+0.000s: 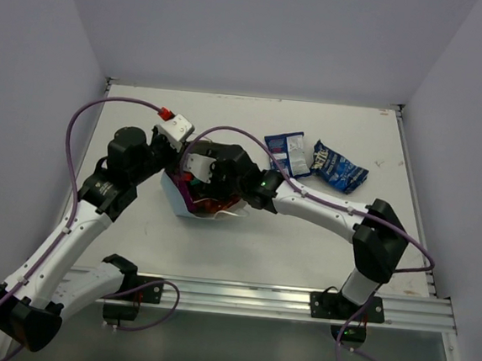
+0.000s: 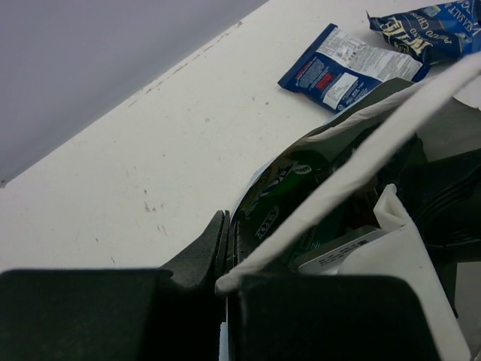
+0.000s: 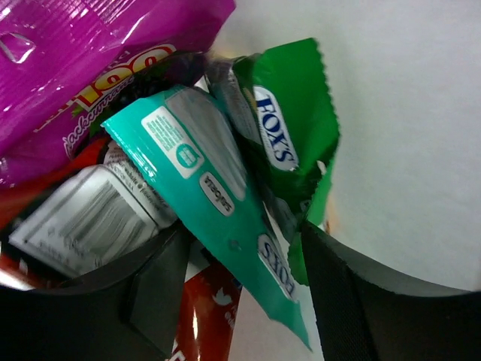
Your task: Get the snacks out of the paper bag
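Now, your left tool (image 2: 228,250) pinched shut on paper bag (image 2: 361,169) rim: hold mouth wide. Inside bag, your right tool (image 3: 240,301) part-open astride teal packet (image 3: 218,203); close on it alone, dodge green packet (image 3: 289,120) beside.

A white table (image 1: 218,246) stands between pale grey walls (image 1: 262,30), an aluminium rail (image 1: 248,296) along its near edge.

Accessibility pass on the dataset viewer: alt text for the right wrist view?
Right gripper, jaws open, straddles a teal Fox's packet inside the white-lined paper bag. A green Fox's packet sits beside it, a magenta packet above, a red packet below.
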Tool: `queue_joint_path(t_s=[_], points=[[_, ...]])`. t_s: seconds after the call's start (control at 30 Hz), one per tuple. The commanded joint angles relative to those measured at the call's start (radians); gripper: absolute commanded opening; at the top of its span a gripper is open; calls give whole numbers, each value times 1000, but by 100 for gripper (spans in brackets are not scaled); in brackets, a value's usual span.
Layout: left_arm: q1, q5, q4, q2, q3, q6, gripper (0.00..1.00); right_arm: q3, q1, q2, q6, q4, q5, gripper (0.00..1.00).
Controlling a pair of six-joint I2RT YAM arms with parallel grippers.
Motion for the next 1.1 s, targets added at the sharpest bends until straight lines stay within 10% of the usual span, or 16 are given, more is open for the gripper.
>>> queue_joint_path(t_s=[0.0,0.23,0.5,1.07], points=[[-4,6,109,-42,36,-33,0,11,0,28,-32,45,23,63],[-4,18,103,-39,33,-33,0,2,-3,54,-46,116,60,46],[-4,-3,103,-43,34,-33,0,11,-2,31,-64,124,50,0],[-4,-149,106,17,97,-76,0,-18,18,-359,-17,104,-231,0]])
